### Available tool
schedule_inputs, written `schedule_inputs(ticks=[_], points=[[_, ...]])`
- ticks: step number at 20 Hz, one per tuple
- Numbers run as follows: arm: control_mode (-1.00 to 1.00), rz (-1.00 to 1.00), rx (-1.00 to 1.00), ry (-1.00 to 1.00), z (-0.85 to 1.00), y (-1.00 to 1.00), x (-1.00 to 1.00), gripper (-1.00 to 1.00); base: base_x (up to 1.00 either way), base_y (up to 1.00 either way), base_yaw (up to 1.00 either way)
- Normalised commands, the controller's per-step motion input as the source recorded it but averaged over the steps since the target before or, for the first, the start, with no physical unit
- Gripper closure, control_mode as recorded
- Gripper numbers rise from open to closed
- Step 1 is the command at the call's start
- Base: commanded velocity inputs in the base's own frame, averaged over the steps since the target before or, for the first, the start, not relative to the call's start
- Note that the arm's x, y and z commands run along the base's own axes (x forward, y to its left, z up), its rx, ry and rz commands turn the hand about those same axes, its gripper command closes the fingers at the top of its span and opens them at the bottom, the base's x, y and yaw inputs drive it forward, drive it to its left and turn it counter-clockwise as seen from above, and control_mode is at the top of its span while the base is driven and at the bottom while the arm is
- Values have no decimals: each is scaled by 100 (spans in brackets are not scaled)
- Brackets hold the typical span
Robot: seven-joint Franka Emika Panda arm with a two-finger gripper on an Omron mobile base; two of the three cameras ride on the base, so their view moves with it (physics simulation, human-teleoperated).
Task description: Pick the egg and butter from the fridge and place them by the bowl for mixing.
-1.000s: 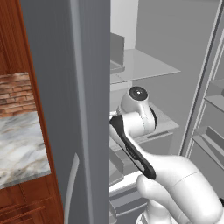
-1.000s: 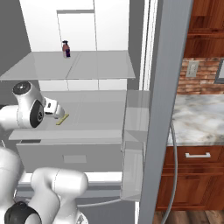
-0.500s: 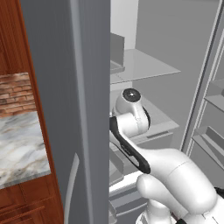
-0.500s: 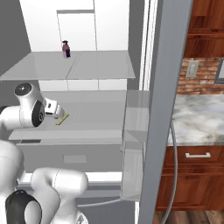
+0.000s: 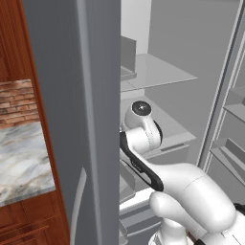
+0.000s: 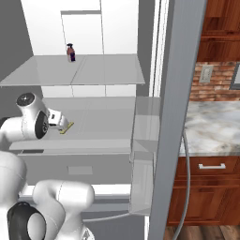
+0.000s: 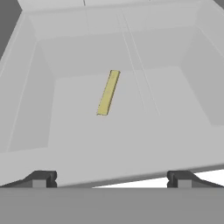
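Left base view: the white arm (image 5: 143, 139) reaches into the open fridge (image 5: 95, 95). Right base view: the butter (image 6: 66, 127) lies near the middle shelf's (image 6: 103, 122) centre, a dark bottle (image 6: 71, 52) on the shelf above. Hand view: the gripper (image 7: 111, 178) hangs wide open and empty, short of the butter (image 7: 108, 92).

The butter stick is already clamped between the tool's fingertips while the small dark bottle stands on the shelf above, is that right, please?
Not quite. The butter lies flat on the fridge shelf, untouched, ahead of the open tool, as the hand view shows. The small dark bottle does stand on the shelf above, seen in the right base view.
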Motion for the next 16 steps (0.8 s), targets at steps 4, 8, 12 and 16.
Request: schedule_inputs(ticks=[4, 8, 12, 16], points=[[-100, 0, 0, 0, -22, 1, 7, -100, 0, 0, 0], [-100, 0, 0, 0, -17, 1, 19, -100, 0, 0, 0], [-100, 0, 0, 0, -6, 3, 30, -100, 0, 0, 0], [-100, 0, 0, 0, -1, 9, 49, -100, 0, 0, 0]])
